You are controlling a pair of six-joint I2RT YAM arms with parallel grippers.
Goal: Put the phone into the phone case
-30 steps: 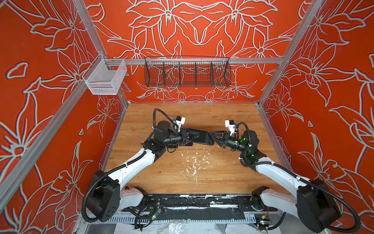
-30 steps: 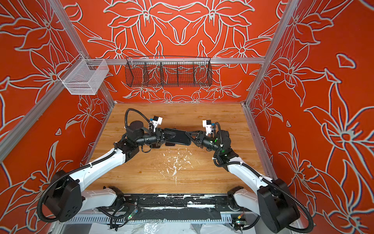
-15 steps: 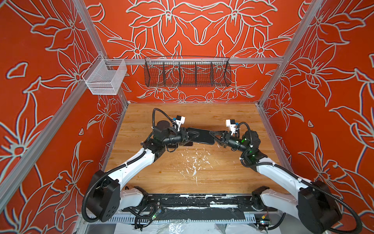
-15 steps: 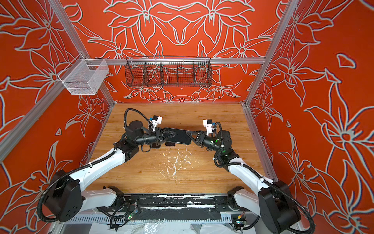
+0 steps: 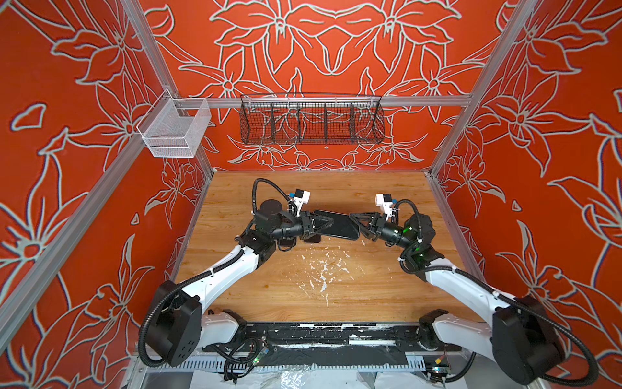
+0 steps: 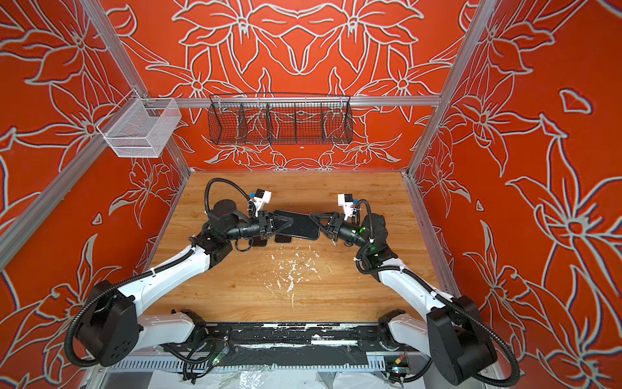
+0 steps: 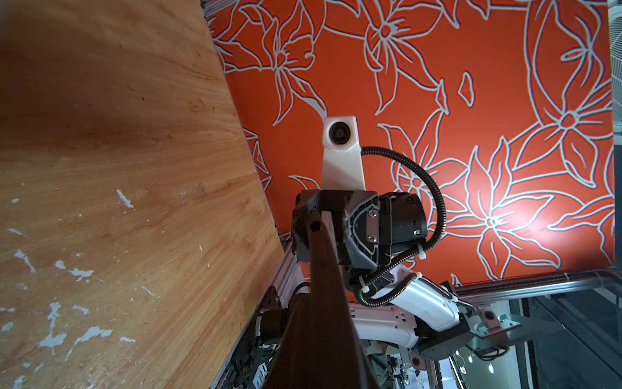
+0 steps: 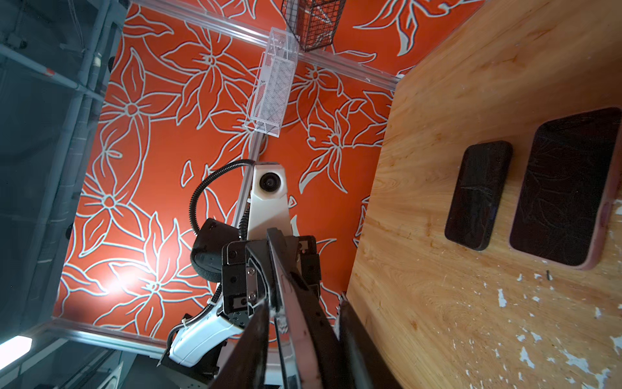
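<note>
From up top: a flat dark case [image 5: 340,227] up in the air over the middle of the table [image 5: 303,188], lying nearly flat. Pinched at one end by the left gripper [image 5: 328,222], clamped tight on it. Met at the other end by the right gripper [image 5: 353,219], nose to nose with the left. Only dark bits poking out below the case there, nothing clear. Shown whole from the right wrist instead: a small phone [image 8: 478,195] and a big phone [image 8: 565,188] with a pink edge, both flat on the wood, side by side, just apart, screens dark. Cannot tell which phone goes with the case. Also from the right wrist: the case edge-on between the right fingers [image 8: 249,336], one finger against it, a gap at the other, so jaws a bit apart and not squeezing, by the look of it. From the left wrist: no phones, just bare wood, white flecks [image 7: 50,323] and the right arm's camera [image 7: 339,134] looking back. Plenty of bare wood in front of the grippers and behind them. Side walls well away from both grippers. Table's right edge near the right arm's elbow. A black basket [image 5: 311,123] and a white basket [image 5: 175,129] high on the back and left rails, far above the case.
</note>
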